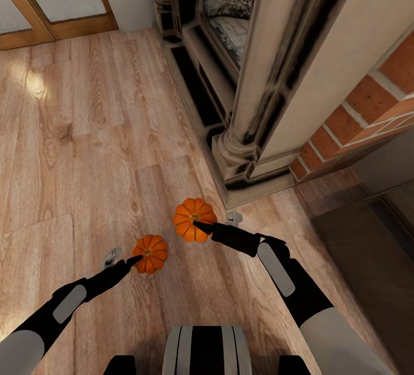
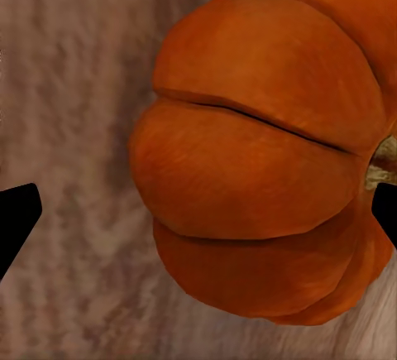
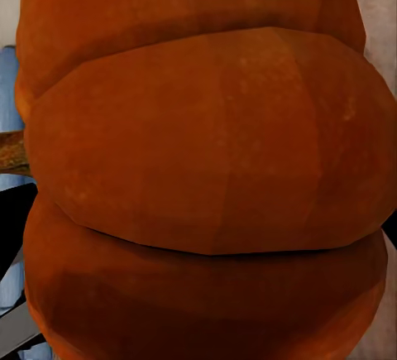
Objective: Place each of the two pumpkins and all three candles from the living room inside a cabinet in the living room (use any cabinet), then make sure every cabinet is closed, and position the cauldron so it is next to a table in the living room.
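Two small orange ribbed pumpkins show in the head view, the left one on the wooden floor and the right one held above it. The left pumpkin point(image 1: 154, 251) sits at the tip of my left gripper point(image 1: 140, 258), which is open around it. In the left wrist view this pumpkin point(image 2: 265, 170) lies off to one side between the dark fingers point(image 2: 16, 219). The right pumpkin point(image 1: 190, 214) is higher and further forward, with my right gripper point(image 1: 199, 226) shut on it. Seen from the right wrist, that pumpkin point(image 3: 207, 170) spans the whole gap between the fingers. The candles, cabinet, cauldron and table are out of view.
An ornate pale fireplace surround point(image 1: 253, 76) with a column base point(image 1: 236, 156) stands just ahead on the right, beside a brick wall point(image 1: 368, 110). A wood-framed door point(image 1: 52, 18) is at the far left. Open wooden floor point(image 1: 86, 133) stretches ahead and left. A dark slab point(image 1: 368, 254) lies at right.
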### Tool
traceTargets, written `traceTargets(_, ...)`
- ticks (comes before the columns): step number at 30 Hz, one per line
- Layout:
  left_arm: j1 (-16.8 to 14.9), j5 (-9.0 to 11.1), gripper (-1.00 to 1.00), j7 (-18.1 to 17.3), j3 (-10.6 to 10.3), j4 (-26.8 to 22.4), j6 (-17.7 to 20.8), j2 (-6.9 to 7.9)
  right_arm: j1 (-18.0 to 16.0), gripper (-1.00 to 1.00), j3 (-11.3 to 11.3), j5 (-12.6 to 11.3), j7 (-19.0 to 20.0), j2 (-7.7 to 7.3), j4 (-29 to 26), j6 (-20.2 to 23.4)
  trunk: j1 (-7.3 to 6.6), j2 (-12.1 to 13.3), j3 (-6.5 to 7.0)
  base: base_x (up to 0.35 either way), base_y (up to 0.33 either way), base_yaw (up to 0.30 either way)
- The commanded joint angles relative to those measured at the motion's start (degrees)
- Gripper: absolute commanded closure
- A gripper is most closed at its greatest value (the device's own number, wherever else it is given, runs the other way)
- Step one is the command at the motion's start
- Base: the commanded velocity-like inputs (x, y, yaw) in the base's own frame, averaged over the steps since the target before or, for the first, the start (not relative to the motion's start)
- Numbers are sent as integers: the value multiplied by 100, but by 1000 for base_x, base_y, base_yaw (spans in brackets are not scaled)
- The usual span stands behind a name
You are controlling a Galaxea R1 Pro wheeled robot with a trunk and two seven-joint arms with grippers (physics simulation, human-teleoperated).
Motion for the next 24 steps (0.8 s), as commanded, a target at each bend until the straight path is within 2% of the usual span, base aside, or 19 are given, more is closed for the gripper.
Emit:
traceTargets(1, 0, 2, -100, 0, 1, 0, -2, -2, 0, 100, 0, -8, -1, -2, -2, -3, 3, -1, -22, 0, 0, 0)
traceTargets(3, 0, 4, -100, 0, 0, 0, -2, -4, 0, 100, 0, -8, -2, 1, -5, -3, 8, -4, -66, 0, 0, 0)
traceTargets(20, 0, 8, -100, 2, 7, 0, -2, -11, 0, 100, 0, -8, -2, 1, 2, -3, 8, -4, -66, 7, 0, 0)
traceTargets(24, 0, 12, -100, -7, 7, 0, -6, -4, 1, 100, 0, -14, -1, 3, 2, -3, 8, -4, -66, 9, 0, -137)
